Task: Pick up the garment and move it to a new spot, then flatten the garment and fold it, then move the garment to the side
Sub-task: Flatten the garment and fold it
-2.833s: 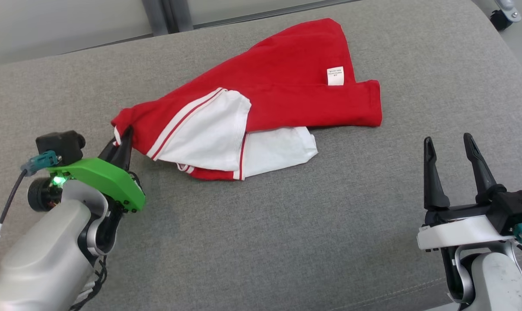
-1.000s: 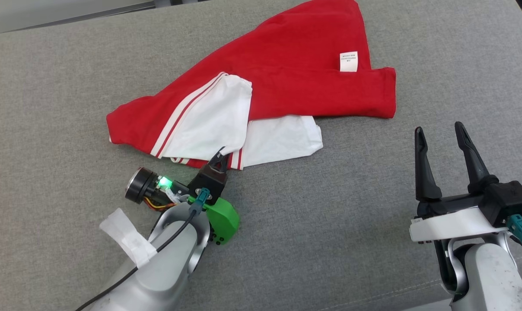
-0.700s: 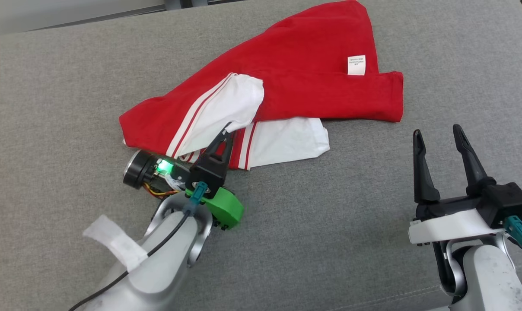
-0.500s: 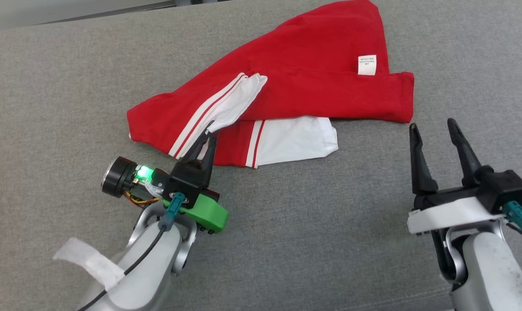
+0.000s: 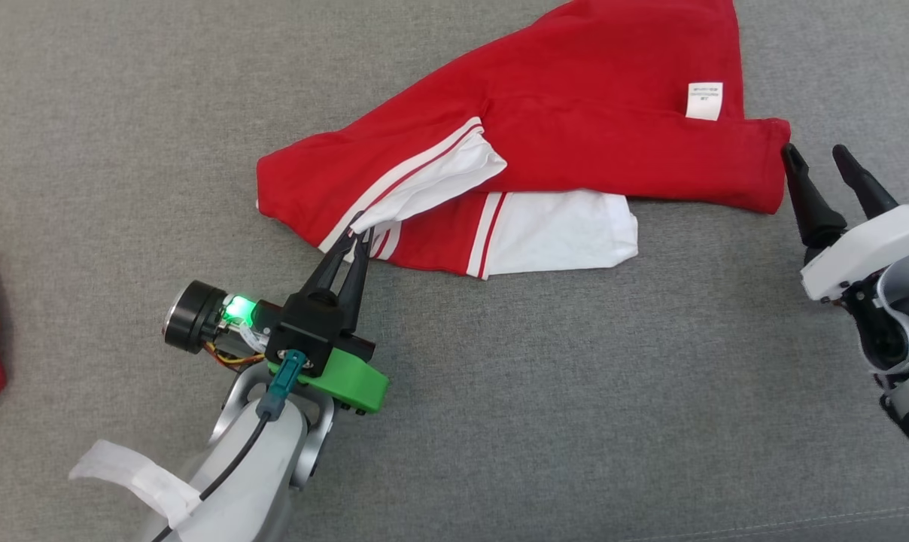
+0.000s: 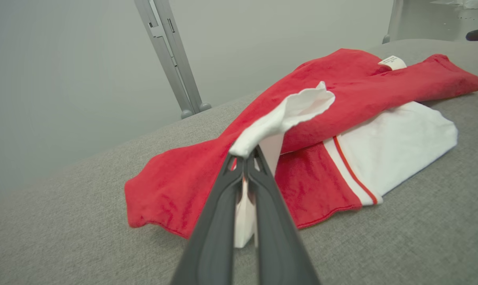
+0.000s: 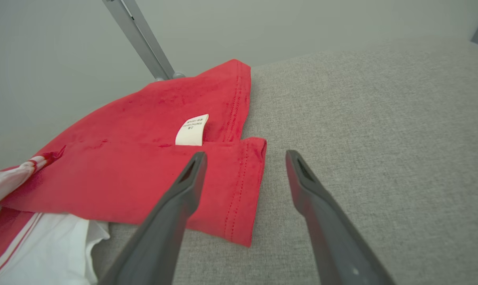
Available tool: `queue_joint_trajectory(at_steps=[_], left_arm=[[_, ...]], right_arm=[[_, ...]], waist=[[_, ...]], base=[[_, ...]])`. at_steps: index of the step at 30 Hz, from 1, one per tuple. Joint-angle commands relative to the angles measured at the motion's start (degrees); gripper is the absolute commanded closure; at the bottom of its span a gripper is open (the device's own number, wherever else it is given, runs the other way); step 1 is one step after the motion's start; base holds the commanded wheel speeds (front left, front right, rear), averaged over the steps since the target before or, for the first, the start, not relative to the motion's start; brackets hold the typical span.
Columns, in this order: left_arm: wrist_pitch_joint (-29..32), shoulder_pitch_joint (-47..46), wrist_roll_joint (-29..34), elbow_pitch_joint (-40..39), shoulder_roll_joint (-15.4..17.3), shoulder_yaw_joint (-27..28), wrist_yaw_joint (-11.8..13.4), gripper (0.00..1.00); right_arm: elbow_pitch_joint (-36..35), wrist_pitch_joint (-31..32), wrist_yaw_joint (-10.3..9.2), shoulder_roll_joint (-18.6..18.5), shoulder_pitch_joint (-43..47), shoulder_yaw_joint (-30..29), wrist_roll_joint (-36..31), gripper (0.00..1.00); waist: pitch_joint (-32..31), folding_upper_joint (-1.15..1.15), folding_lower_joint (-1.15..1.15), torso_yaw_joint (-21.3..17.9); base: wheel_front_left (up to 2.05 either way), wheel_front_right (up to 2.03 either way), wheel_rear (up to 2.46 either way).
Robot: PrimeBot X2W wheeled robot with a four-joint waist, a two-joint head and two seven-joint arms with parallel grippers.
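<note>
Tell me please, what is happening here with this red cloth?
A two-armed robot is handling a red and white garment that lies crumpled on a grey padded surface. Its left pincer is shut on the edge of the white sleeve and holds it slightly raised. Its right pincer is open beside the garment's red hem at the right end and grips nothing. The garment is not yet flattened or folded.

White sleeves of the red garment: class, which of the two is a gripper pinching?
The upper sleeve, raised off the garment: the left gripper is shut on its tip. The other sleeve lies flat on the grey cushion, untouched.
</note>
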Motion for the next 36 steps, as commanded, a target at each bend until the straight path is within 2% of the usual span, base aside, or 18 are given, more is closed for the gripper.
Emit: queue_joint_trajectory(at_steps=[1,8,18,19,21,23,24,32,36], left_arm=[[-0.02,-0.4,0.67,-0.11,-0.16,0.37,-0.29,1.0],[-0.02,-0.47,1.77,0.37,-1.17,1.05,-1.34,1.0],[-0.02,-1.29,3.23,0.73,-1.92,1.99,-2.66,1.0],[-0.02,-1.47,3.45,0.78,-1.96,2.08,-2.77,1.0],[-0.02,-1.7,3.82,0.85,-2.06,2.25,-2.85,1.0],[-0.02,-1.82,3.97,0.94,-2.16,2.39,-2.92,1.0],[-0.02,-1.84,4.08,0.96,-2.21,2.46,-2.99,1.0],[-0.02,-2.55,3.11,-1.27,-2.19,4.57,-3.52,1.0],[-0.02,-4.25,-1.2,-4.76,-2.18,8.59,-5.81,1.0]], right_arm=[[1.03,1.9,-0.03,-2.0,-1.72,1.54,2.06,0.0],[2.21,7.02,-0.04,-7.14,-6.47,7.45,10.96,0.0],[5.67,6.53,-0.04,-9.51,-11.44,13.42,15.11,0.0],[6.0,6.34,-0.04,-9.64,-11.88,13.96,15.43,0.15],[6.27,5.87,-0.04,-9.67,-12.65,14.87,16.35,0.55],[6.36,5.25,-0.04,-9.95,-13.35,15.9,16.96,0.8],[6.24,4.86,-0.04,-10.1,-13.65,16.41,17.17,1.0],[3.25,-0.95,-0.04,-12.43,-16.39,20.42,18.37,1.0],[0.96,-3.89,-0.04,-14.69,-18.99,22.35,17.64,1.0]], waist=[[1.21,0.0,0.0,1.17],[2.83,0.0,0.0,2.51],[4.41,0.0,0.0,3.34],[4.55,0.0,0.0,3.37],[4.72,0.0,0.0,3.4],[4.83,0.0,0.0,3.39],[4.85,0.0,0.0,3.37],[3.91,0.0,0.0,2.84],[3.04,0.0,0.0,2.4]], base=[[0.0,0.0,0.0],[0.0,0.0,0.0],[0.0,0.0,0.0],[0.0,0.0,0.0],[0.0,0.0,0.0],[0.0,0.0,0.0],[0.0,0.0,0.0],[0.0,0.0,0.0],[0.0,0.0,0.0]])
